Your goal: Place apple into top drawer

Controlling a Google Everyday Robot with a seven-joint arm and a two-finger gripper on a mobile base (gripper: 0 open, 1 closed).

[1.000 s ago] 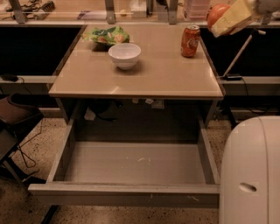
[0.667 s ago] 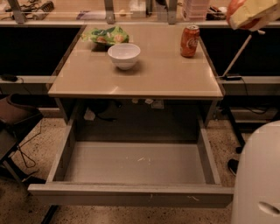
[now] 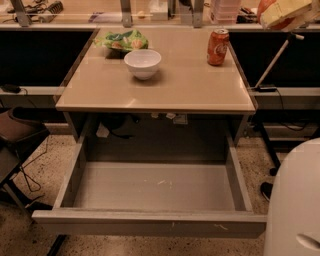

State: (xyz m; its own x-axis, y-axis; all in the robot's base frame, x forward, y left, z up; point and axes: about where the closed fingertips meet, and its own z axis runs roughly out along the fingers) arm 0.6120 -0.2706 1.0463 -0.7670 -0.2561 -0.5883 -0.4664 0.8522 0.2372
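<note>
The top drawer (image 3: 150, 223) is pulled wide open below the table, and its grey floor is bare. My gripper (image 3: 278, 17) is at the top right corner of the camera view, up beyond the table's far right corner, well away from the drawer. Its yellowish fingers (image 3: 287, 11) are shut on the red-orange apple (image 3: 265, 6), which is partly hidden behind them and cut off by the top edge.
On the tan tabletop (image 3: 185, 90) stand a red soda can (image 3: 218, 46) at the far right, a white bowl (image 3: 143, 63) and a green snack bag (image 3: 122, 40). My white robot body (image 3: 295, 200) fills the lower right. A dark chair (image 3: 15, 135) is at the left.
The gripper with the apple has moved to the right and up, toward the top right corner of the view. The table's things and the drawer stay as they were.
</note>
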